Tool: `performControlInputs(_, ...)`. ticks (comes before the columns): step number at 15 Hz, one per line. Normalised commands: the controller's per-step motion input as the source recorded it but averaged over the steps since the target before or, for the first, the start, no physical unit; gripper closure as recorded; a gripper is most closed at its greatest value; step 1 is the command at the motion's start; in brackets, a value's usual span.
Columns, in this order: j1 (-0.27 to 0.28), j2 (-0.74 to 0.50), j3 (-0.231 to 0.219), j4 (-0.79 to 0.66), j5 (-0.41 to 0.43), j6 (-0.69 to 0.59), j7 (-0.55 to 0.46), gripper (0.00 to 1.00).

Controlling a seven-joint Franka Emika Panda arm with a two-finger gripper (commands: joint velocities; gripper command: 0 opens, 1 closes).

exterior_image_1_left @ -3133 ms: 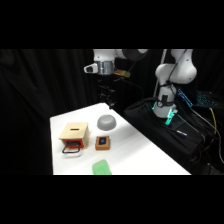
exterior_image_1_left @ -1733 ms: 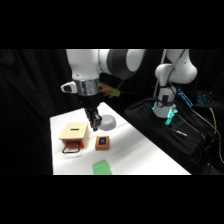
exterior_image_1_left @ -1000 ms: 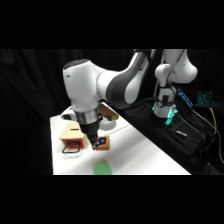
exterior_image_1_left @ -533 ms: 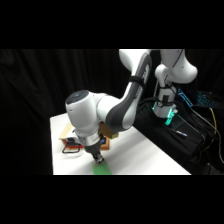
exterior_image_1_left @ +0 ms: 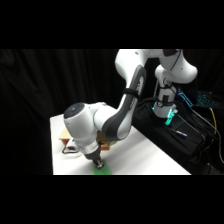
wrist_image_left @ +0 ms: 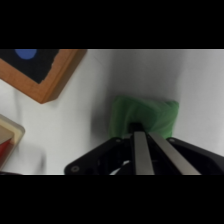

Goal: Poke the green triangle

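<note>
At the near edge of the white tabletop [exterior_image_1_left: 145, 155], the arm [exterior_image_1_left: 112, 120] bent low, with its pincer [exterior_image_1_left: 98, 163] pointing straight down onto the green triangle [exterior_image_1_left: 103, 170]. In the side view only a sliver of green showed beside the tip, right where the picture's lower band cut the tabletop off.

The wrist view gave more. There the triangle [wrist_image_left: 145, 116] lay flat on the white surface, a soft-edged green patch just past the pincer [wrist_image_left: 145, 135]. The two fingers [wrist_image_left: 141, 152] ran up from the bottom edge side by side, pressed together with no gap between them and nothing held. Their tips sat over the near edge of the green piece and seemed to touch it, though actual contact could not be made out for certain.

Up and to the left in the wrist view stood a wood-framed block [wrist_image_left: 42, 70] with a dark top and a blue spot, well apart from the triangle. A pale object with a red edge [wrist_image_left: 7, 142] showed at the left border. In the side view the block [exterior_image_1_left: 106, 145] peeked out just behind the arm, and a wooden box [exterior_image_1_left: 66, 140] sat beside it.
</note>
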Motion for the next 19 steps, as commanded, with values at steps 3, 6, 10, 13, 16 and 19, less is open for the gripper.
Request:
performControlInputs(3,0.072,-0.1,-0.016,0.0,0.012,-0.12,0.05,1.0)
performControlInputs(6,0.098,-0.43,-0.032,-0.23,-0.016,-0.15,0.1,0.73)
performControlInputs(10,0.109,-0.56,-0.051,-0.32,-0.057,-0.19,0.16,0.29)
performControlInputs(13,0.098,-0.53,-0.062,-0.29,-0.105,-0.19,0.17,0.0)
performControlInputs(16,0.075,-0.45,-0.057,-0.24,-0.116,-0.16,0.18,0.0)
performControlInputs(19,0.047,-0.32,-0.047,-0.16,-0.121,-0.14,0.15,0.0)
